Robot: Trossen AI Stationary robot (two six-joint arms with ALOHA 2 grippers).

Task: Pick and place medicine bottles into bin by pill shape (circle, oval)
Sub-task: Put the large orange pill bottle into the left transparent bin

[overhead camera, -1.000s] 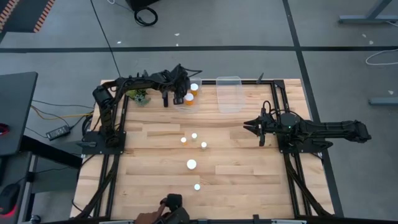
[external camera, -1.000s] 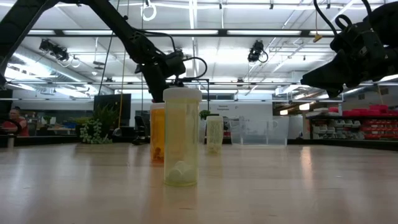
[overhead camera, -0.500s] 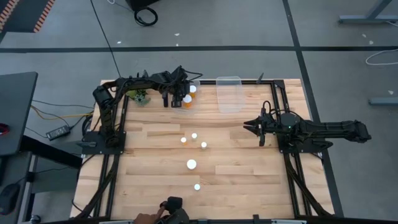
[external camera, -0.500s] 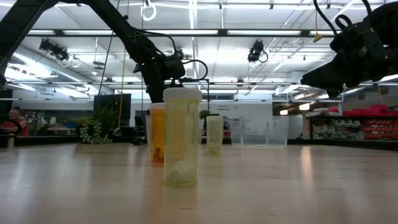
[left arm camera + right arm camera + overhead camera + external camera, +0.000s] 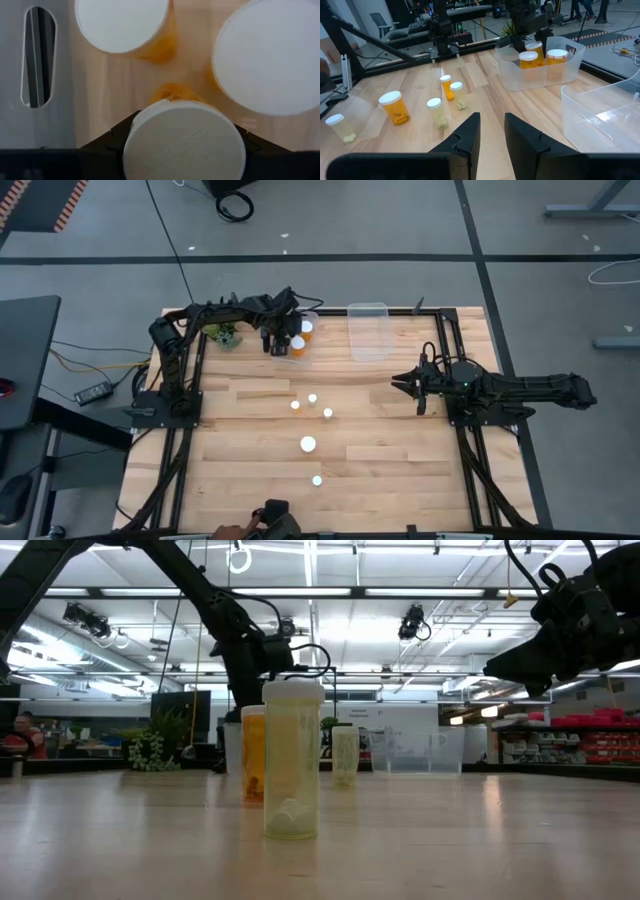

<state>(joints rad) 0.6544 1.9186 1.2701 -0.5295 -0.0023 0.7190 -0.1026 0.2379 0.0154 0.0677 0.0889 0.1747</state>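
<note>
Over the clear bin point(image 5: 300, 330) at the table's far left, my left gripper point(image 5: 282, 340) points steeply down. It is shut on an orange medicine bottle with a white cap point(image 5: 184, 142). Two more white-capped bottles point(image 5: 122, 25) point(image 5: 270, 55) stand on the bin's floor just beyond it. Several bottles point(image 5: 308, 444) stand upright on the wood in mid-table. My right gripper point(image 5: 405, 383) waits at the right, level, its fingers point(image 5: 470, 135) a narrow gap apart with nothing between them. My left gripper pinches the bottle's body below the round white cap point(image 5: 145, 125) between its two fingers, one on each side. The fingers come from above, pointing down. The orange body point(image 5: 170, 92) hangs below the cap. The cap hides whether its base rests on the bin's floor.
A second clear bin point(image 5: 368, 330) stands at the far middle, right of the first. A small green plant-like thing point(image 5: 225, 335) sits left of the left bin. Black frame rails point(image 5: 445, 350) run along the table's sides. Bare wood lies between the loose bottles and my right arm.
My left gripper has tipped to point more steeply down over the left bin, keeping its hold on the capped bottle.
</note>
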